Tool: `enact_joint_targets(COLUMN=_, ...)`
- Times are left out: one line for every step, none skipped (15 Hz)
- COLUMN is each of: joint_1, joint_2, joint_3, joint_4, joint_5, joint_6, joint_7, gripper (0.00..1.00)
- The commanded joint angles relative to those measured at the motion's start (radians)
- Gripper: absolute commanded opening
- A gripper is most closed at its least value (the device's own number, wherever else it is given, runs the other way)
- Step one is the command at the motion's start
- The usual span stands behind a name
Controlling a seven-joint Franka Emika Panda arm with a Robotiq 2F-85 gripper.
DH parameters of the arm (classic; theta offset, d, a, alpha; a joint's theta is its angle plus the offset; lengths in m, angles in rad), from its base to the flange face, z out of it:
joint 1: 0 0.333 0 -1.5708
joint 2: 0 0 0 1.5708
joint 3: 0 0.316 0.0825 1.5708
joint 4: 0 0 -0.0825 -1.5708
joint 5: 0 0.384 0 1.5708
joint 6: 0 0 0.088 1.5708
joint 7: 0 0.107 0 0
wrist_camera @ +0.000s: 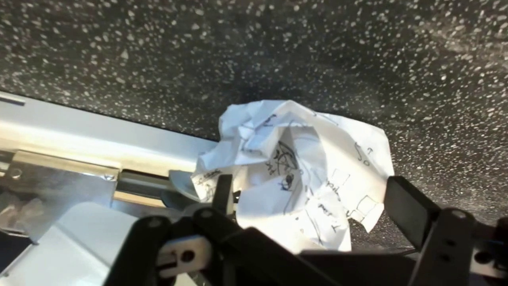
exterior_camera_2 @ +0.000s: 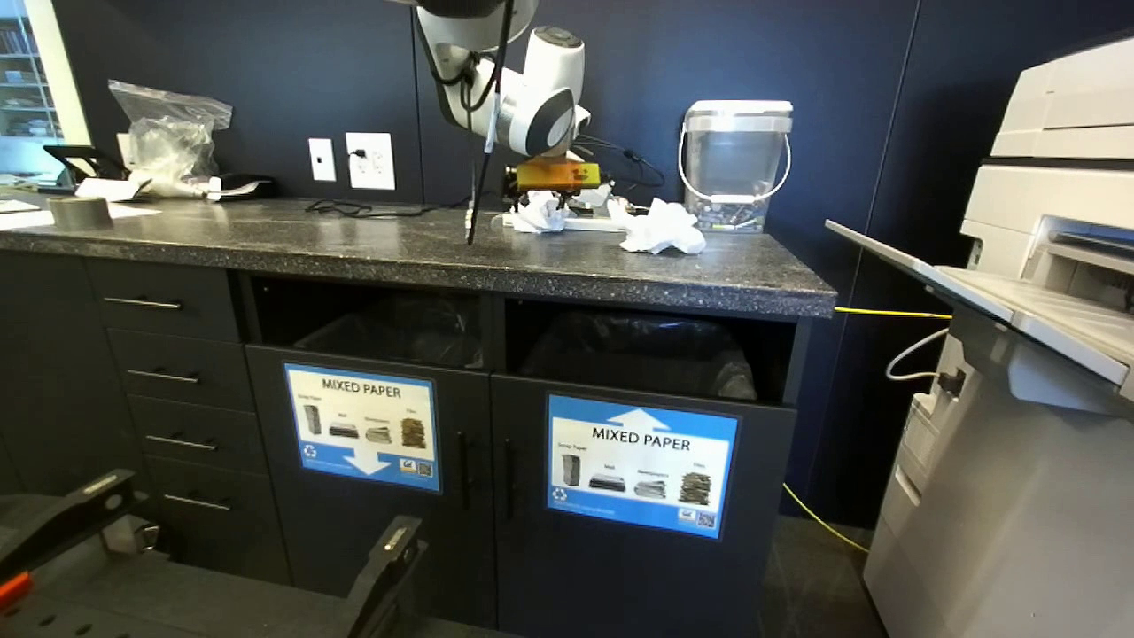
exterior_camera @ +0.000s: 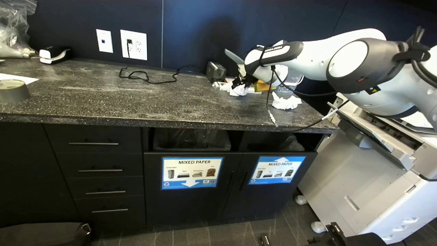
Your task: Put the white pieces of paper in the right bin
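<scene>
The dark speckled counter (exterior_camera_2: 354, 237) is running across both exterior views, and the white arm (exterior_camera: 317, 61) is hanging over it at the upper right of an exterior view. The right bin (exterior_camera_2: 638, 350) is sitting in the recess below, right of centre in an exterior view. A pale strip (wrist_camera: 99, 127) is slanting from the left edge of the wrist view toward the middle. The gripper (wrist_camera: 311, 190) is filling the bottom of that view, its jaws standing wide apart and seemingly not yet gripping.

The outlying paper (exterior_camera_2: 663, 229), the bulkier crumple, is lying on the counter above the bin, in the upper right of an exterior view, apart from the jaws. The nearer paper (wrist_camera: 289, 167) is resting at the centre of the wrist view, between the two fingers (wrist_camera: 410, 212). Its longer spread is running left to right, roughly along the line joining the fingertips, and its left end is poking past the left-hand fingertip in the frame, beside the strip. Whether the right-hand one is touching its edge, I am not able to tell.

A grasp is probably impending; closing there is likely squeezing the paper lengthwise, with the left-hand fingertip risking pinning a flap or catching the strip.
</scene>
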Motion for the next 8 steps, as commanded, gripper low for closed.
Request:
enact_joint_targets(joint_1=0.019, joint_2=0.07, joint_3=-0.003, joint_4=0.144, joint_5=0.022, joint_6=-0.035, joint_7=-0.026, gripper=0.73)
enact_joint_targets(joint_1=0.046, joint_2=0.085, joint_3=-0.02, joint_4=0.151, joint_5=0.012, joint_6=-0.019, joint_7=-0.009, gripper=0.72)
enact_joint_targets(joint_1=0.051, joint_2=0.091, joint_3=-0.022, joint_4=0.158, joint_5=0.011, joint_6=-0.016, joint_7=-0.01, gripper=0.65)
enact_joint_targets(joint_1=0.03, joint_2=0.095, joint_3=-0.009, joint_4=0.186, joint_5=0.022, joint_6=-0.044, joint_7=-0.025, gripper=0.57)
enact_joint_targets(joint_1=0.052, joint_2=0.102, joint_3=-0.024, joint_4=0.181, joint_5=0.013, joint_6=-0.024, joint_7=-0.011, gripper=0.49)
enact_joint_targets(joint_1=0.064, joint_2=0.105, joint_3=-0.032, joint_4=0.177, joint_5=0.008, joint_6=-0.009, joint_7=-0.004, gripper=0.41)
enact_joint_targets(joint_1=0.046, joint_2=0.11, joint_3=-0.022, joint_4=0.204, joint_5=0.018, joint_6=-0.038, joint_7=-0.018, gripper=0.34)
enact_joint_targets(joint_1=0.053, joint_2=0.113, joint_3=-0.026, joint_4=0.204, joint_5=0.016, joint_6=-0.031, joint_7=-0.013, gripper=0.26)
